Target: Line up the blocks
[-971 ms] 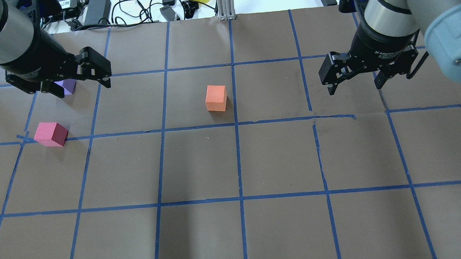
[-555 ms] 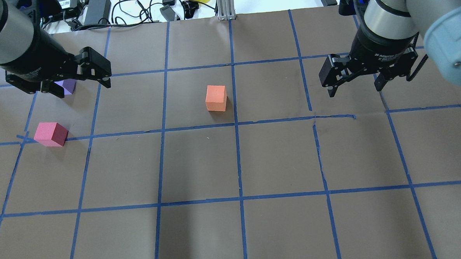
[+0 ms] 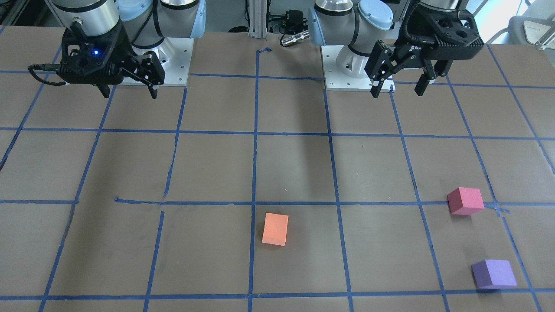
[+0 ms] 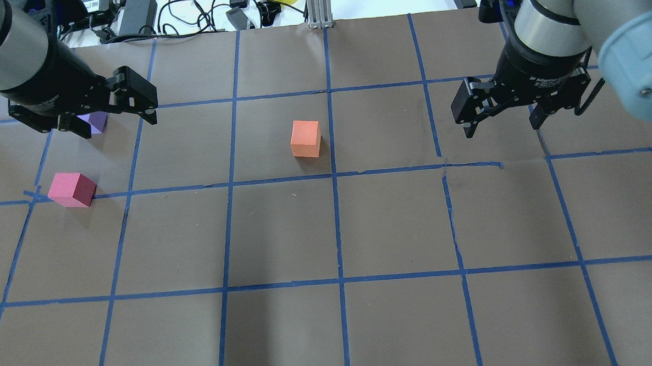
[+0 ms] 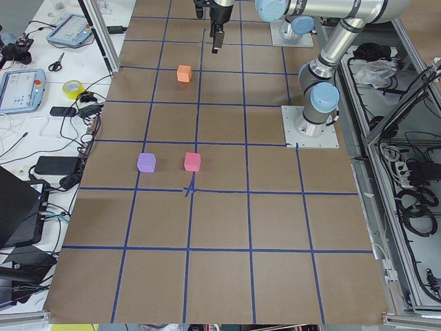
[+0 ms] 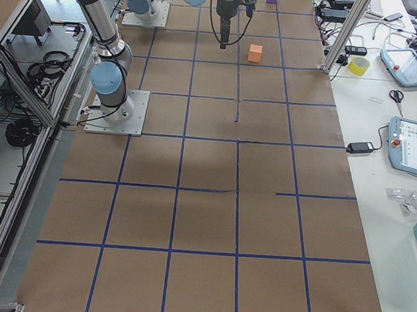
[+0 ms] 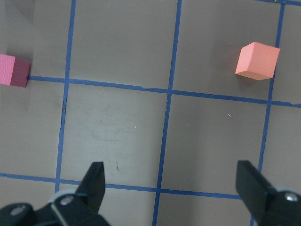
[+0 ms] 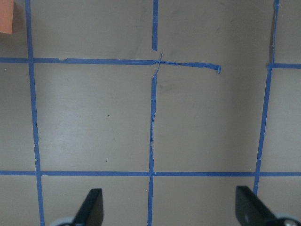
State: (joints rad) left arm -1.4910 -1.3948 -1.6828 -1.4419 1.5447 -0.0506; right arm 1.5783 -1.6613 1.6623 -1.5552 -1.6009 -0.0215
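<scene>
Brown papered table [image 4: 284, 234], gridded in blue tape, carries our blocks unaligned: orange block [image 4: 305, 139] near centre, pinkish-red block [image 4: 72, 189] at nine o'clock, purple block [image 4: 98, 121] at ten. Our left gripper [image 4: 117, 125] and right gripper [image 4: 502, 128] hang spread wide, empty. If we descend off-centre, a finger could shove the light purple cube askew.

I see silver tubes with pale blue joint caps [image 4: 634, 48] on the left arm [image 4: 1, 48] and right arm [image 4: 550, 13]. The left gripper [image 4: 118, 127] and right gripper [image 4: 501, 129] are black with white lettering. A black cable [image 3: 39, 66] and blue light [image 3: 95, 52] mark the right wrist.
</scene>
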